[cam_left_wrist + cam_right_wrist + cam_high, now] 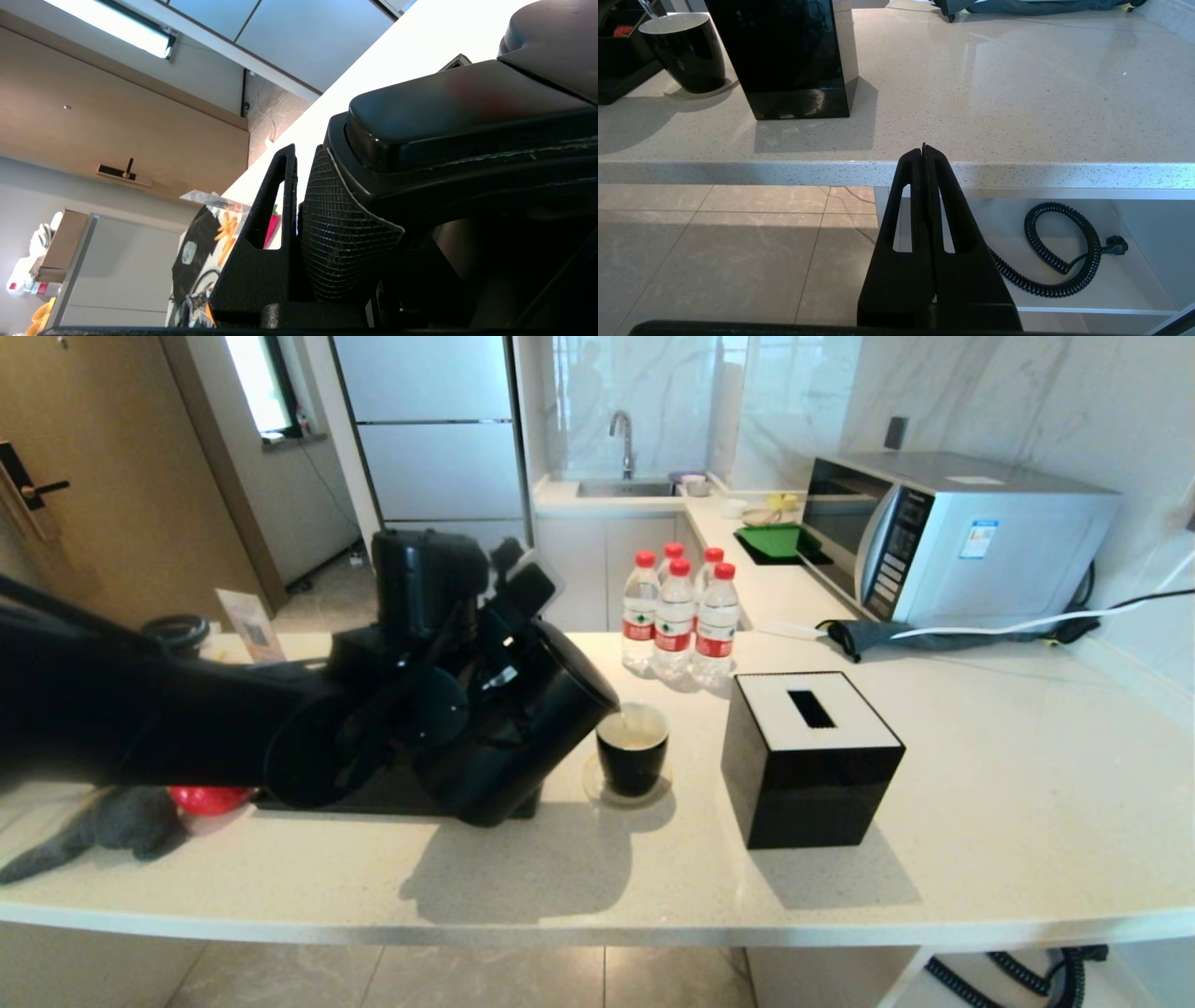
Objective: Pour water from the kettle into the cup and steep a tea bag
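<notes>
My left gripper [481,658] is shut on the loop handle of the black kettle [527,737], which is tipped with its spout over the cup [633,756]. A thin stream of water [622,713] runs from the spout, and a pale pool shows in the cup's white lining. In the left wrist view the gripper [359,156] presses its mesh pad [336,224] against the kettle's handle [467,112]; the other finger is hidden. My right gripper [923,148] is shut on nothing, parked above the counter's front edge, and from it the cup [684,46] shows. The tea bag is out of view.
A black tissue box [808,756] stands right of the cup. Several red-capped bottles [677,611] stand behind it, a microwave [952,537] at the back right. A black compartment box [373,798], a red item [210,798] and a grey plush [103,831] lie under my left arm.
</notes>
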Robot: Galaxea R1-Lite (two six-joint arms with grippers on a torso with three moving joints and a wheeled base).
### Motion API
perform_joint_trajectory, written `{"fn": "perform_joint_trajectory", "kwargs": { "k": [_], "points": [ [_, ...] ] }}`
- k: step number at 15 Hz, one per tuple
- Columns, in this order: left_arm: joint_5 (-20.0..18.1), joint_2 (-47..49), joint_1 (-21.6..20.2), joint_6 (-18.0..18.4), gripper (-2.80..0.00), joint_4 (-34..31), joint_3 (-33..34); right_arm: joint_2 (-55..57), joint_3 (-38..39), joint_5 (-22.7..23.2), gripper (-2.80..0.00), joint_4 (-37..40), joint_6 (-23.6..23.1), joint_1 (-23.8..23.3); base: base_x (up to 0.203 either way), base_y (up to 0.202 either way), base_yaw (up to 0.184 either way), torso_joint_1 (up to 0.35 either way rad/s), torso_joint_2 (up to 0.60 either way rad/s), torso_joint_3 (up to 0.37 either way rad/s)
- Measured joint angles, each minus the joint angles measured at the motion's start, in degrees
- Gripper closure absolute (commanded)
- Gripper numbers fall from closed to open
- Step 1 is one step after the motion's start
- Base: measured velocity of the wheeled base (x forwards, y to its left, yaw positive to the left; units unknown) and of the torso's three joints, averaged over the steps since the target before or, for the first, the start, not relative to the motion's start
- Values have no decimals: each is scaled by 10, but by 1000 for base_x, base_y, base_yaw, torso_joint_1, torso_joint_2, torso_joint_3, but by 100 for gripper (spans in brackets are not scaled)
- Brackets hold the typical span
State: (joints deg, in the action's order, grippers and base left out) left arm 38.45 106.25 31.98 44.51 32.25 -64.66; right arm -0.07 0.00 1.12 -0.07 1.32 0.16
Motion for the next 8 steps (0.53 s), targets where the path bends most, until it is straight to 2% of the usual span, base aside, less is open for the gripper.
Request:
{"fn": "perform_joint_trajectory", "kwargs": {
  "k": [8],
  "points": [
    [-1,2,0,0,0,0,1,0,0,0,0,0,0,0,0,0,0,0,0,0]
  ]
}}
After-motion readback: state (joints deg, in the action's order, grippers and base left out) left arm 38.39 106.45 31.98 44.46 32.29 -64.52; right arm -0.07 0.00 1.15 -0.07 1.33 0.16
